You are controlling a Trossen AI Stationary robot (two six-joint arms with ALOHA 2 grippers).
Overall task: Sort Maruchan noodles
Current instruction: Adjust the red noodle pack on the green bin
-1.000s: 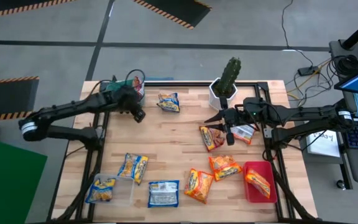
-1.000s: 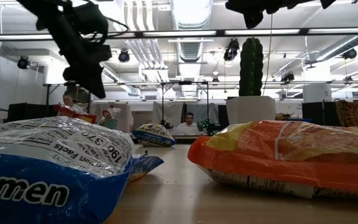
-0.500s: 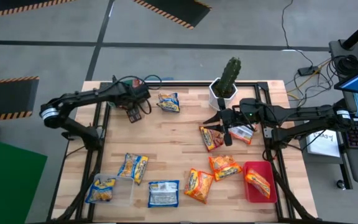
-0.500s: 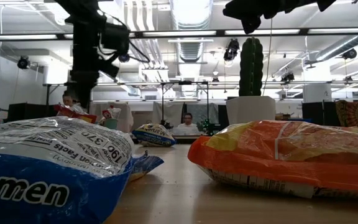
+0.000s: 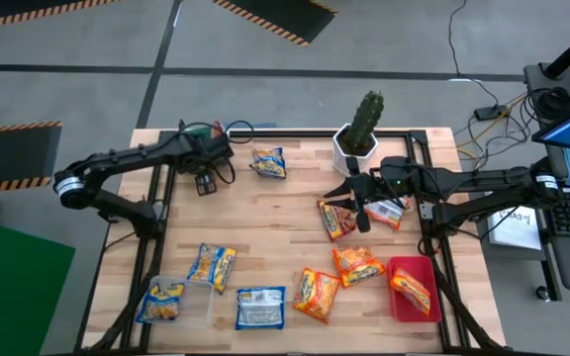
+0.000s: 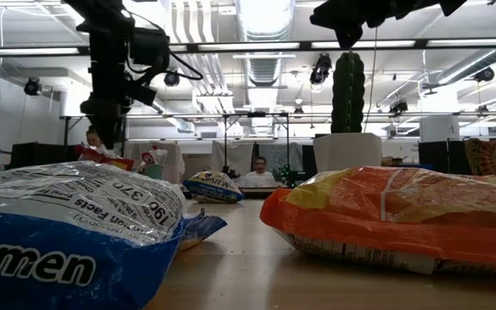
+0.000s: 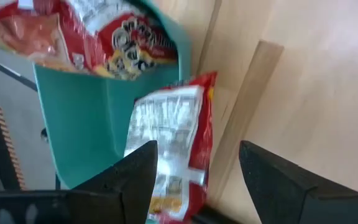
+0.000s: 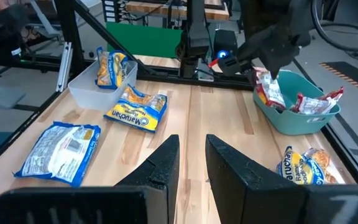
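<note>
My left gripper (image 7: pixel 197 183) hangs open over the table's far left corner (image 5: pixel 204 181), pointing steeply down. Below it stands the green tray (image 7: pixel 79 124) with red-silver Maruchan noodles (image 7: pixel 129 43) inside. One more red-silver packet (image 7: pixel 173 146) lies slanted over the tray's rim, between the spread fingers but lower. My right gripper (image 5: pixel 359 208) hovers level above an orange packet (image 5: pixel 336 220) and a red-silver packet (image 5: pixel 388 211). Its fingers (image 8: pixel 166 168) stand a narrow gap apart with nothing between them.
A cactus in a white pot (image 5: pixel 362 133) stands at the far edge. A red tray (image 5: pixel 404 269) at the near right holds an orange packet. A clear tray (image 5: pixel 191 309) at the near left holds a blue-yellow one. Loose packets (image 5: pixel 268 161) (image 5: pixel 260 309) (image 5: pixel 317 295) lie on the wood.
My left gripper has opened over the green tray, rolled about its own axis and tipped to point more steeply down, shifting slightly toward the table's left edge. The right arm and the packets on the table have stayed put.
</note>
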